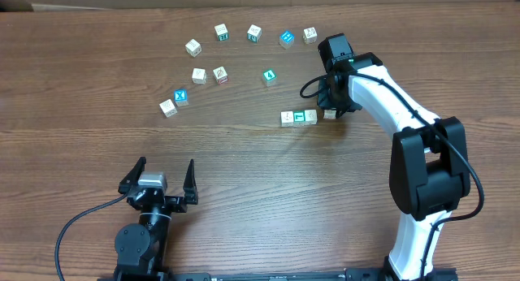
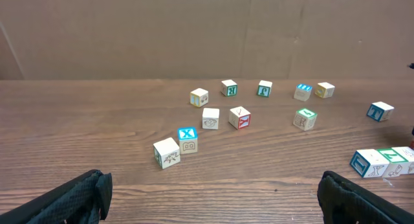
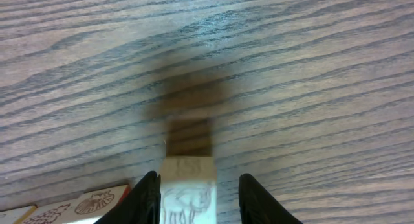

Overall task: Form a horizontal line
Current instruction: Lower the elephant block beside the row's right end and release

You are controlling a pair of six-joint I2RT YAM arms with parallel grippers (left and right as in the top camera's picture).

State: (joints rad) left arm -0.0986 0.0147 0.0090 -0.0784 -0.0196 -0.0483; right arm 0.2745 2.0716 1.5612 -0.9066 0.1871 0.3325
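Note:
The horizontal line is a row of three touching cubes, whitish with a teal-green one in the middle; it also shows at the right edge of the left wrist view. A further whitish cube with an animal drawing sits on the table just right of the row's end. My right gripper straddles this cube. Its left finger lies against the cube and a clear gap shows on the right, so it stands open. In the overhead view the right gripper covers most of that cube. My left gripper rests open near the front edge, holding nothing.
Several loose cubes lie scattered in an arc at the back, from a white one and a blue X cube on the left to a whitish cube on the right. Another teal cube lies behind the row.

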